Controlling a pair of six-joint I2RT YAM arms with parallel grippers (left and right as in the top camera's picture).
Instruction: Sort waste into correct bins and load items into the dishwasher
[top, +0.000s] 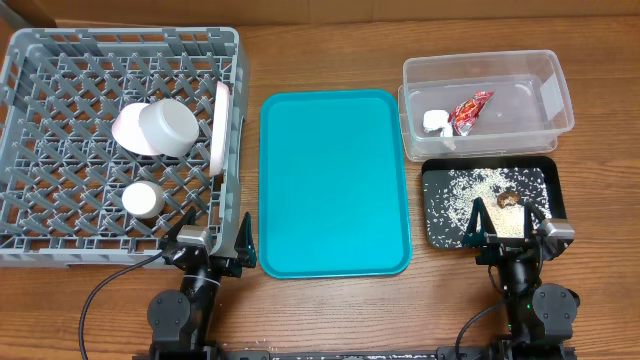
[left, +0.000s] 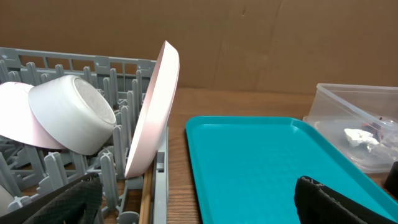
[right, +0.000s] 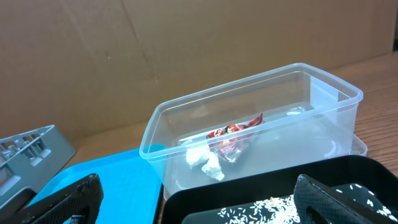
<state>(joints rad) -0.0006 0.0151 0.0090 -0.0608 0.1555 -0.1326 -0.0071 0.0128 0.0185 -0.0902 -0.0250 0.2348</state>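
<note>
My left fingers (left: 336, 204): apart, holding nothing.
My right fingers (right: 323, 199): apart, holding nothing.
Clear bin (right: 329, 118): red wrapper (right: 233, 134), white scrap (right: 205, 160) inside.

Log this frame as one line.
left end effector open, empty | right end effector open, empty | rack: bowl, plate, cup | tray bare | clear bin: wrapper, tissue | black bin: rice, scrap

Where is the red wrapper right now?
Overhead view, upper right: the crumpled red wrapper lies inside the clear plastic bin, beside a white wad, just behind the black rice-strewn tray.
</note>
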